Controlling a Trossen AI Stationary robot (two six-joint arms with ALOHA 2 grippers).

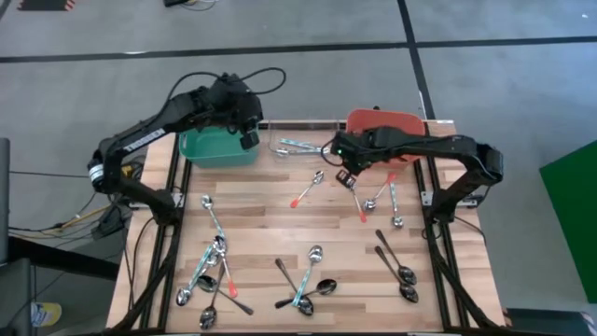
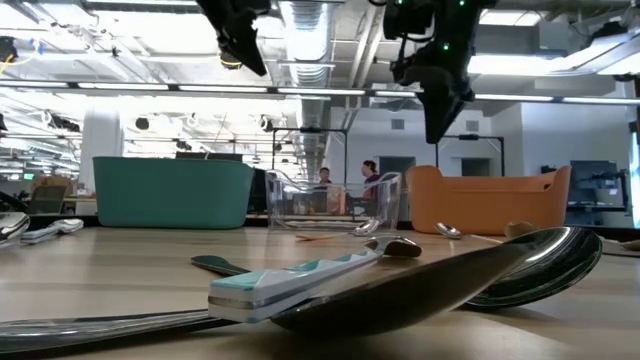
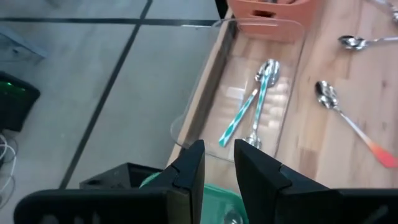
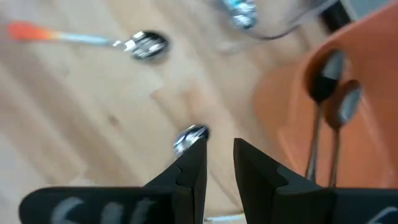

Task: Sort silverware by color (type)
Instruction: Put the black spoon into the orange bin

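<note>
Spoons lie scattered on the wooden table (image 1: pixel 270 219): several near its near-left corner (image 1: pixel 213 271), others at the near middle (image 1: pixel 303 280) and near right (image 1: pixel 396 266). Two teal-handled spoons (image 3: pixel 255 99) lie in the clear bin (image 1: pixel 280 131). Two dark spoons (image 4: pixel 323 81) rest in the orange bin (image 1: pixel 382 119). My left gripper (image 3: pixel 219 163) hovers over the teal bin (image 1: pixel 216 149), narrowly open and empty. My right gripper (image 4: pixel 219 158) hangs beside the orange bin, narrowly open and empty, above a spoon bowl (image 4: pixel 190 138). The low view shows it (image 2: pixel 440 125) well above the tabletop.
The three bins stand in a row along the table's far edge: teal (image 2: pixel 170 190), clear (image 2: pixel 330 200), orange (image 2: pixel 485 200). An orange-handled spoon (image 1: pixel 306 189) lies mid-table, and more spoons (image 1: pixel 378 196) lie under the right arm. People stand in the room far behind the table.
</note>
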